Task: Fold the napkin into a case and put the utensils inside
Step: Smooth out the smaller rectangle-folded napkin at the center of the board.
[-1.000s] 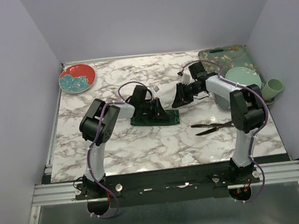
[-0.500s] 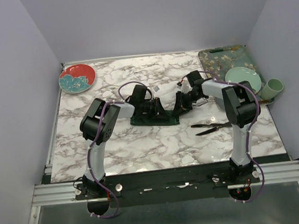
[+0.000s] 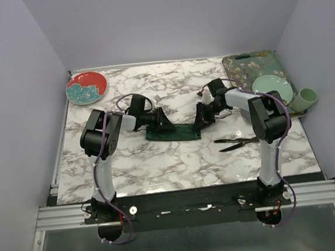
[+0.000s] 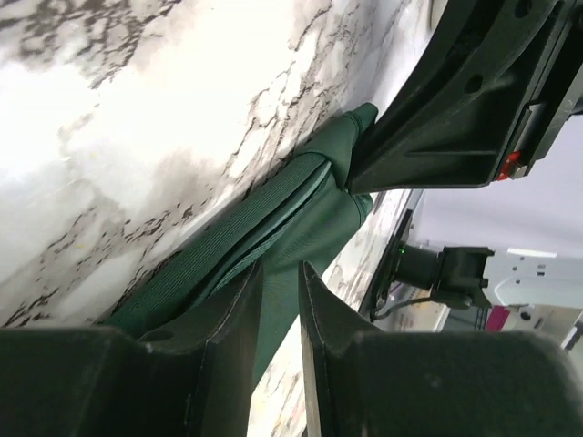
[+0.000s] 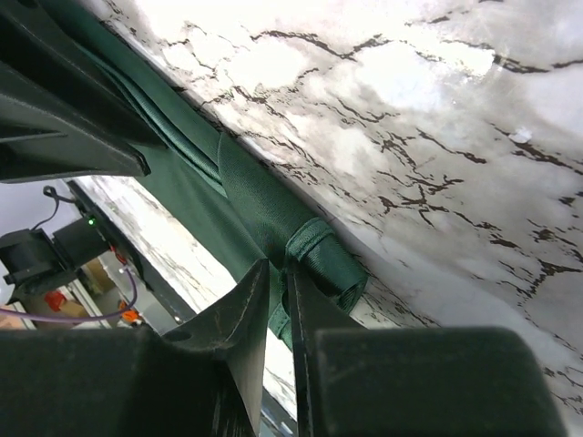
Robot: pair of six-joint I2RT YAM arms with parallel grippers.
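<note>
Top external view: I've got the napkin [image 3: 178, 132] as a narrow dark green strip, lying flat at the middle of the tabletop [image 3: 153, 165]. The utensils [image 3: 237, 143] lie together on the marble to its right and nearer the arm bases, apart from the cloth. My right hand [image 3: 200, 120] is down on the strip's right end. Its wrist view shows the fingers [image 5: 228, 328] nearly together, pinching the rolled hem. My left hand [image 3: 165, 124] sits at the strip's middle with a slim gap and cloth showing in it, but I can't tell if it grips. Red plate [image 3: 86, 87] far left; floral tray [image 3: 250, 65], pale green plate [image 3: 271, 86] and cup [image 3: 307, 97] far right
</note>
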